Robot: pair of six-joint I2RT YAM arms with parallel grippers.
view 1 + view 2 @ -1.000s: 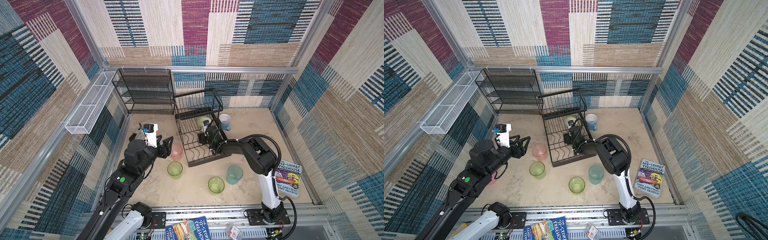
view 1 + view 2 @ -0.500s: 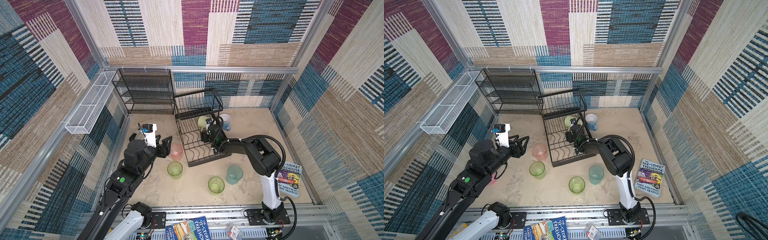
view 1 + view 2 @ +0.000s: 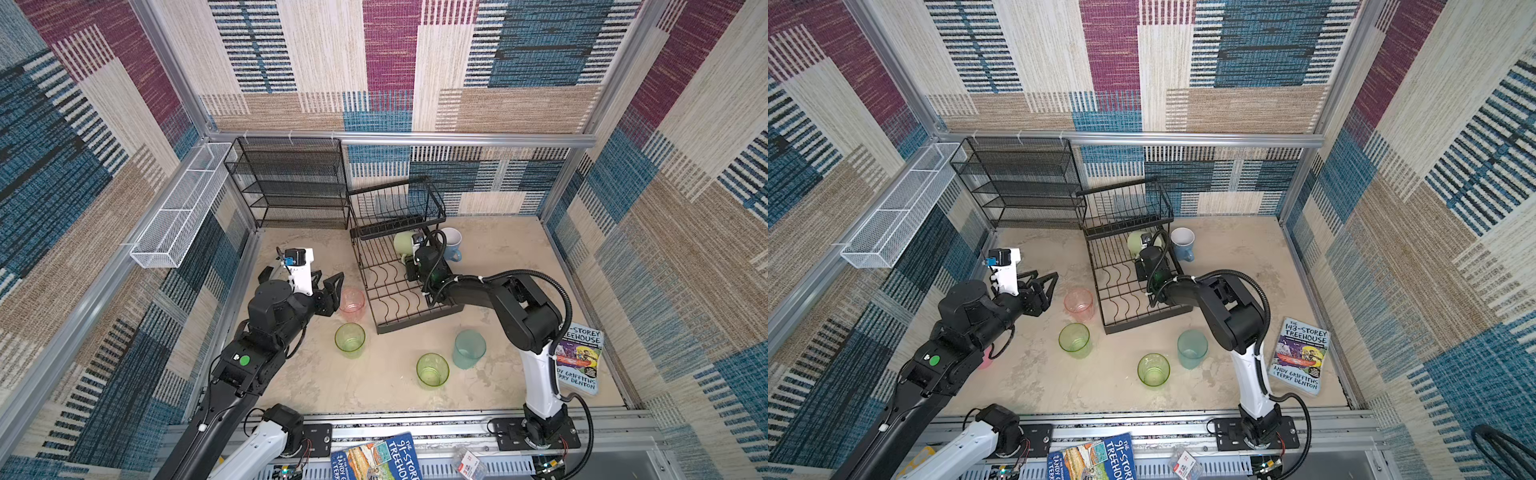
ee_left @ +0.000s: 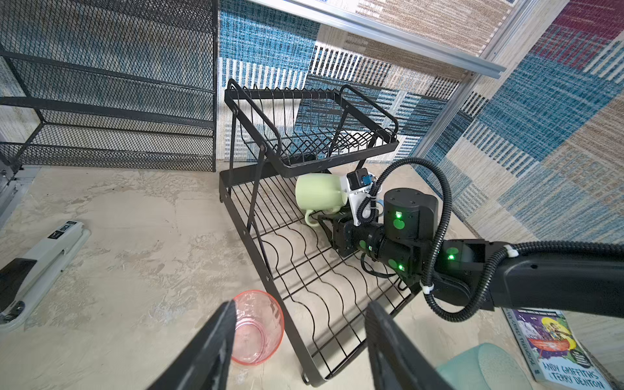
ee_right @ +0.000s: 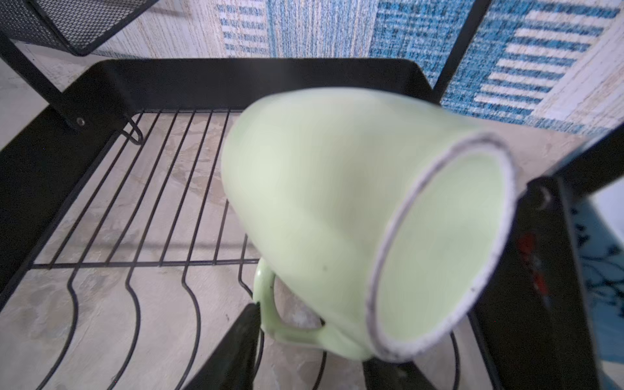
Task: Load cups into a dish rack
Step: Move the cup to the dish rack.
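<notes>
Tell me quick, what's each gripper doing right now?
Left gripper: open, holding nothing, beside the translucent pink tumbler.
Right gripper: at the pale green mug; grip cannot be told.

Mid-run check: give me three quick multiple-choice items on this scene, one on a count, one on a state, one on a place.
1. How many green tumblers stand on the table?
A) one B) two C) four

2. How do the jaws of the left gripper stand?
A) shut on a green tumbler B) open, holding nothing C) shut tight, empty

3. Where does the pale green mug lie?
A) on the table B) in the left gripper's jaws C) on the lower tray of the dish rack

Key:
1 B, both top views show two.
2 B, the left wrist view shows the jaws spread and gripping nothing.
3 C, both wrist views show it tipped over on the tray wires.
</notes>
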